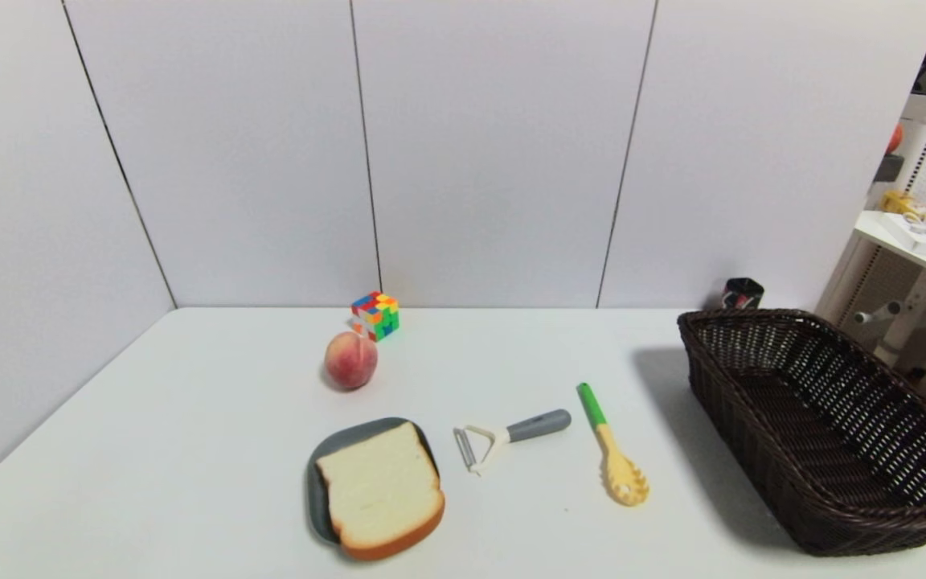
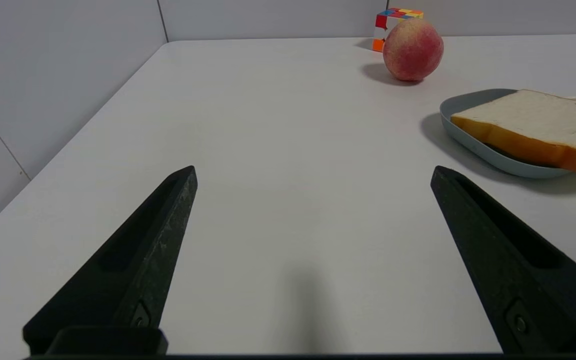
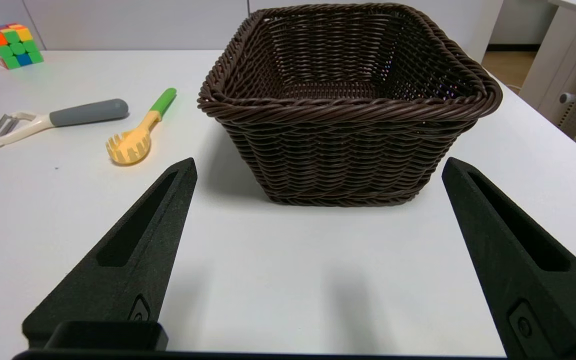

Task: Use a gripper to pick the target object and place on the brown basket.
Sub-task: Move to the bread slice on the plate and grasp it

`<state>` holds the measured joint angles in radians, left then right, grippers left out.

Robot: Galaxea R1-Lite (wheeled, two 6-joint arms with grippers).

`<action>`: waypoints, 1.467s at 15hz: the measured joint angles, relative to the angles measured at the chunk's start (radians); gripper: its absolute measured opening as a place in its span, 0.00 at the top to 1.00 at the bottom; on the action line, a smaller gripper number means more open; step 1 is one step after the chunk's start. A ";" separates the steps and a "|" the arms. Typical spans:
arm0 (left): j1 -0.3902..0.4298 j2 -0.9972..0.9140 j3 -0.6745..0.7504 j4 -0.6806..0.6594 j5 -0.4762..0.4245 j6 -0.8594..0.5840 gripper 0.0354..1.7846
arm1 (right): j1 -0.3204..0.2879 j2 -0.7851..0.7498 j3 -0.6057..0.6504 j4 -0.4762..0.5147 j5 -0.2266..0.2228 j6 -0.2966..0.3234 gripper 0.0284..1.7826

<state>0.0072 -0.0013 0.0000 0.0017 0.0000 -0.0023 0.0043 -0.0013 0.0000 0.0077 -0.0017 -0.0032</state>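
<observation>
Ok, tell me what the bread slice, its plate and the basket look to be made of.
Bread slice: probably foam or soft plastic, matte; the orange crust looks too even and glossy for real bread.
Plate: grey plastic or glazed ceramic, smooth rim with a dull sheen.
Brown basket: woven wicker or plastic rattan, uniform, slightly shiny dark strands.

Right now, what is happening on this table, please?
Nothing is being handled yet. The bread slice lies on a grey plate, untouched. The brown basket stands empty at the robot's right. Both claws are open and low over bare table: the left claw near the plate, the right claw facing the basket. A peach, a colour cube, a peeler and a pasta spoon lie around.
</observation>
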 joint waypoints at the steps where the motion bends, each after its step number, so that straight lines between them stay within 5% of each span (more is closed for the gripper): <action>1: 0.000 0.000 0.000 0.000 0.000 0.000 0.06 | 0.000 0.000 0.000 0.000 0.000 -0.003 0.05; 6: 0.000 0.000 0.000 0.000 0.000 0.000 0.06 | 0.003 0.103 -0.143 -0.009 0.019 -0.013 0.05; 9: 0.000 0.000 0.000 0.000 0.000 0.000 0.06 | 0.043 0.255 -0.303 -0.053 0.091 -0.061 0.05; 12: 0.000 0.000 0.000 0.000 0.000 0.000 0.06 | 0.119 0.439 -0.457 -0.070 0.186 -0.181 0.05; 15: 0.000 0.000 0.000 0.000 0.000 0.000 0.06 | 0.231 0.631 -0.592 -0.065 0.251 -0.344 0.05; 18: 0.000 0.000 0.000 0.000 0.000 0.000 0.06 | 0.415 0.796 -0.670 -0.065 0.353 -0.483 0.05; 22: 0.000 0.000 0.000 0.000 0.000 0.000 0.06 | 0.589 0.981 -0.689 -0.065 0.403 -0.577 0.05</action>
<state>0.0072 -0.0013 0.0000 0.0017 0.0000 -0.0023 0.5930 0.9794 -0.6887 -0.0572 0.4015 -0.5802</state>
